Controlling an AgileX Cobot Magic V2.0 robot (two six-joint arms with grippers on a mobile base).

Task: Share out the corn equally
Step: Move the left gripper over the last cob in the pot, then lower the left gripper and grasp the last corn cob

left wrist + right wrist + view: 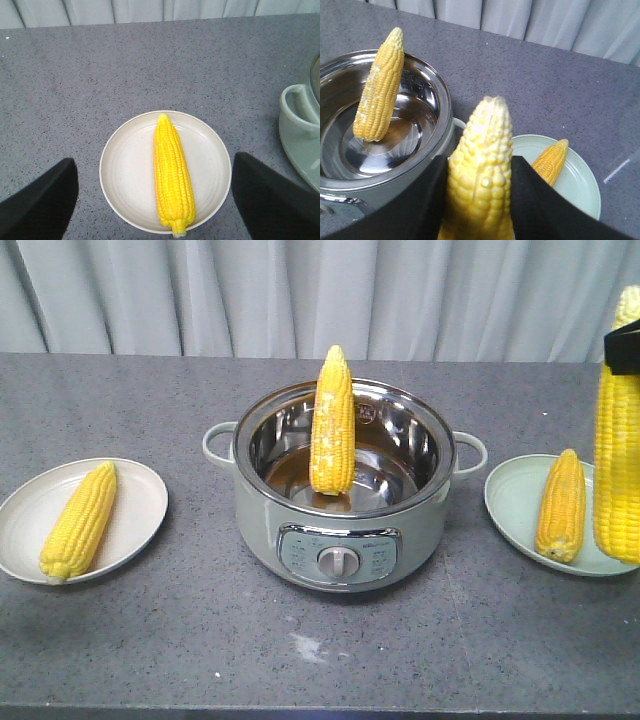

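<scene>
Four cobs of corn are out on the grey table (150,660). In the middle of the front view sits a steel-lined cooking pot (255,530). The pot cob (332,425) stands upright inside it, base on the bottom, tip poking above the back rim.

At the left edge a white plate (135,505) carries the white-plate cob (80,522), lying slantwise and alone. In the left wrist view the left gripper (154,161) hangs above that plate. Its black fingers (45,200) are spread wide at the lower corners of the frame, touching nothing.

At the right of the front view a pale green plate (512,502) has the green-plate cob (561,507) lying on it. Just beside that, at the very right edge, the raised cob (618,440) hangs vertical over the same plate. Whether its base touches the plate I cannot tell. The right gripper (480,167) is clamped on this raised cob near its tip, a black finger pressed against each side. A pale curtain (300,290) closes off the back.
</scene>
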